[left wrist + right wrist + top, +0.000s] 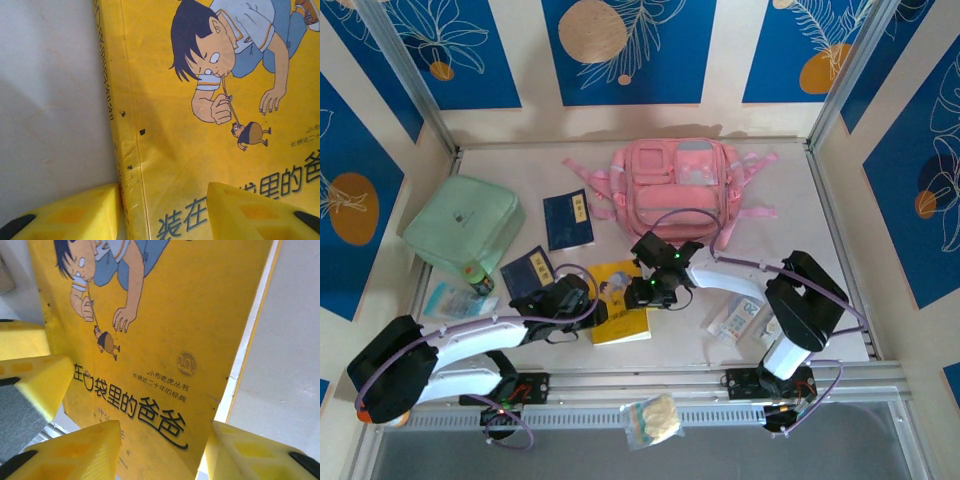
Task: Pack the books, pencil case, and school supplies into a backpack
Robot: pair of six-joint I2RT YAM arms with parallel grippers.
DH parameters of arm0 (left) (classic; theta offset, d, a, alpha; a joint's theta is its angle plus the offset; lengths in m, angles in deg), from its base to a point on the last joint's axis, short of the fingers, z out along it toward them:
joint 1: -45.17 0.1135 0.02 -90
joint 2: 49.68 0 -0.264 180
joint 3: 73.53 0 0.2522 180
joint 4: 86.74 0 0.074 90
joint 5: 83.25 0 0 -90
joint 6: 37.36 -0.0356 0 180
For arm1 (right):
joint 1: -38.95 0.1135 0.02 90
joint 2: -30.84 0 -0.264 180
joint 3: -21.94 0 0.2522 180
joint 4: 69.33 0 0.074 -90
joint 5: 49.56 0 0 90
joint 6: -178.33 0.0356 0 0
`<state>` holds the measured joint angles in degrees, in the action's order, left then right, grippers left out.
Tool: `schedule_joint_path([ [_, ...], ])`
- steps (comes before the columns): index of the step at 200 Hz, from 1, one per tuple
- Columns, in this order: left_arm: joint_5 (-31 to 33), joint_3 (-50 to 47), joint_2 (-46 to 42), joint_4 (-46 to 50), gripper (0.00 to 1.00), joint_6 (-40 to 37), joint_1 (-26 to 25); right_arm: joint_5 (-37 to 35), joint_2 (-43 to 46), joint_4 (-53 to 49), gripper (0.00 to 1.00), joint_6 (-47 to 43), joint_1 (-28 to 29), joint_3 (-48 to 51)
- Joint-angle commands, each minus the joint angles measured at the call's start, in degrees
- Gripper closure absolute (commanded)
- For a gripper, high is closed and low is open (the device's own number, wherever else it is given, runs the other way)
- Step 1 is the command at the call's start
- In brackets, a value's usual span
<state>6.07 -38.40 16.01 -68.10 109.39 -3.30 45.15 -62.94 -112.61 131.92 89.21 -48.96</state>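
The yellow book (pixel 623 322) sits cover-up toward the front of the table (pixel 820 230), well apart from the pink backpack (pixel 680 180) at the back. The left jaws stand partly open astride its spine, one finger over the cover and one over bare table. The right jaws stand partly open astride the opposite edge, and neither pair is clamped on it.

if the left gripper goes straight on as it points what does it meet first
Probably the yellow book: its spine edge lies ahead between the open fingers of the left gripper, though depth is unclear.
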Motion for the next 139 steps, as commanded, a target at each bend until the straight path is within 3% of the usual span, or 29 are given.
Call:
schedule_joint_path([
  [1,1.57,-0.76,-0.40,0.32,0.52,0.17,-0.32,2.83,2.06,0.51,0.59,-0.81,0.73,-1.31],
  [139,4.05,1.49,-4.34,4.40,0.46,-1.15,-0.14,6.37,7.45,3.02,0.96,1.77,-0.93,0.35],
])
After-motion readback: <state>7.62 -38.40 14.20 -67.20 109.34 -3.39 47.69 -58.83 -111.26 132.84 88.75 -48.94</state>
